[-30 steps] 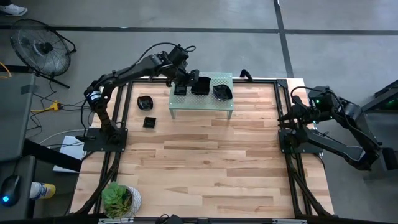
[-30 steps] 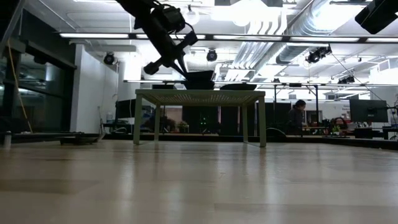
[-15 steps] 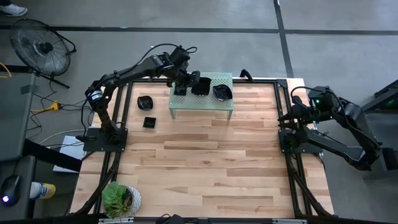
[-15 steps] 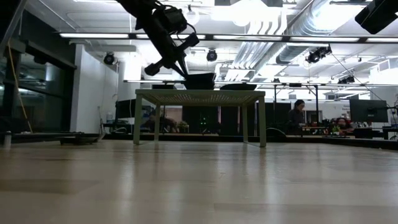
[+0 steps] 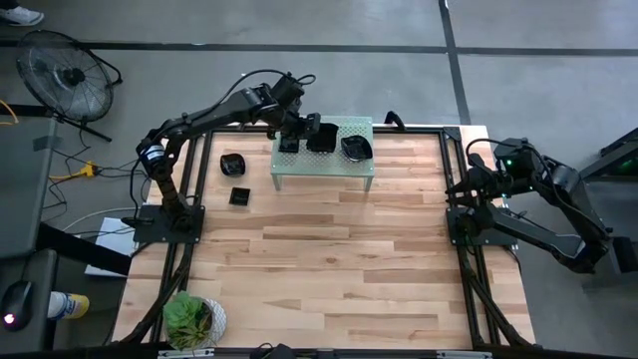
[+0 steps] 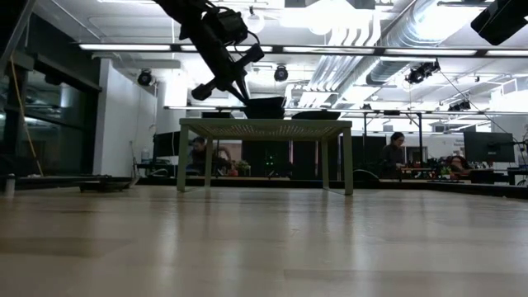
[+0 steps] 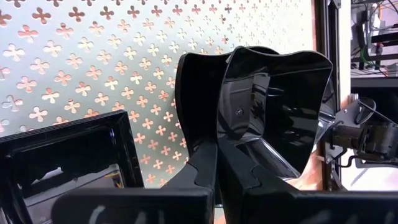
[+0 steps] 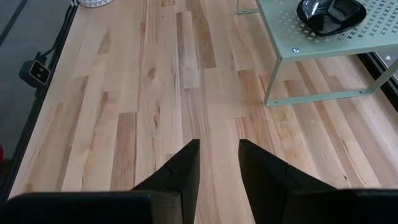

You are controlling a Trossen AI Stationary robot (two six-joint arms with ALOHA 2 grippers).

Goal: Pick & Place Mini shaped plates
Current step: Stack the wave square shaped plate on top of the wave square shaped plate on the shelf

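Presently the left gripper (image 5: 304,128) is pinching the rim of a wavy-edged plate (image 7: 280,99) over the green shelf (image 5: 349,165), its fingers pressed together on it. Two other plates are sitting on the shelf, a square one (image 7: 62,162) and a round one (image 5: 356,148). Two more (image 5: 232,163) (image 5: 239,195) are lying on the table (image 5: 329,259). The right gripper (image 8: 219,165) is waiting at the table's right edge, fingers spread, holding nothing.

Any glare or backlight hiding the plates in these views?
Low view: bright ceiling lights backlight the shelf, so the plate in the left gripper is a silhouette. Left wrist view: the glossy plate mirrors its surroundings. High view: even light; plates read clearly on the table.
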